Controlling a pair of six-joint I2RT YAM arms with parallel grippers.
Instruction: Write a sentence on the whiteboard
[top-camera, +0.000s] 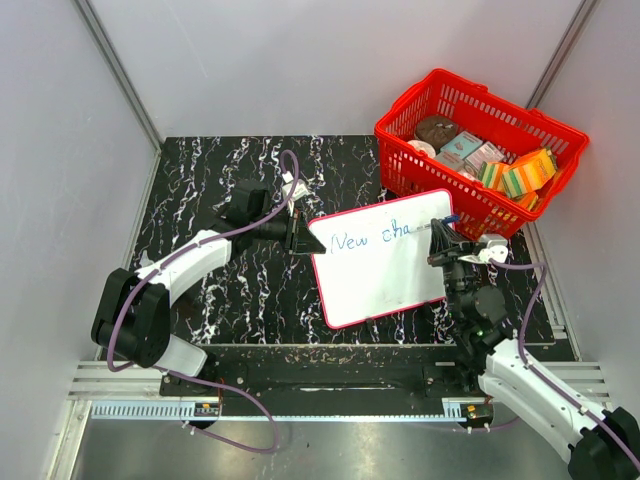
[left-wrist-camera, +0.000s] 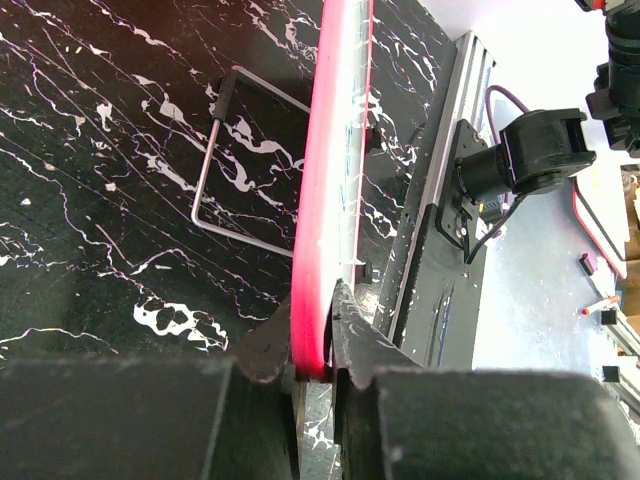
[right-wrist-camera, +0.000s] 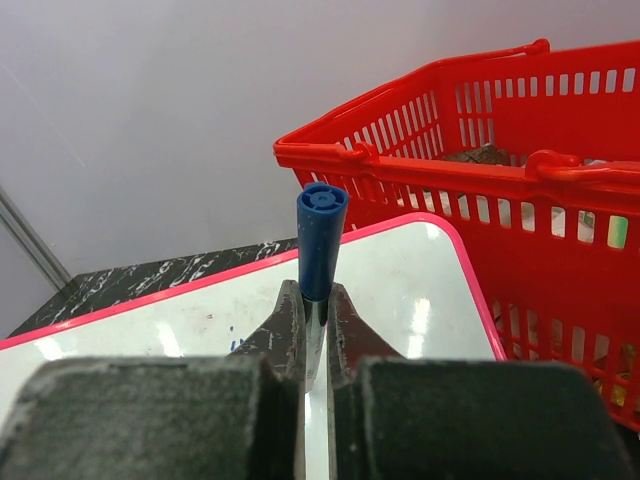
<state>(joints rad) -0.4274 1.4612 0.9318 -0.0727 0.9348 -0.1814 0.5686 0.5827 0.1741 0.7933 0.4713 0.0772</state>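
The whiteboard (top-camera: 385, 275) sits on the black marbled counter (top-camera: 220, 170) between the two arms, turned at a slant, with its far right corner just beside the red basket (top-camera: 478, 120). The left fingers (top-camera: 295, 232) are closed tight on the board's red rim at its left edge, pinning it. The right fingers (top-camera: 443, 247) are closed on a blue marker (right-wrist-camera: 320, 235), held near the board's upper right area. The tip itself is hidden from every view, so I cannot tell whether it touches the surface.

The sentence (top-camera: 372, 237) reads only "New cha" so far, in blue along the top, so the step in hand looks like finishing that second word.

To do it well, the left grip needs to be firm enough that the board does not slide under the pen strokes. The marker wants light, even pressure (too hard and the tip drags the board; too soft and the strokes break). Little white space is left before the right rim, so the remaining letters should be compact, and later words are best started lower down on the left. The basket is close, so the right wrist needs care on rightward strokes.
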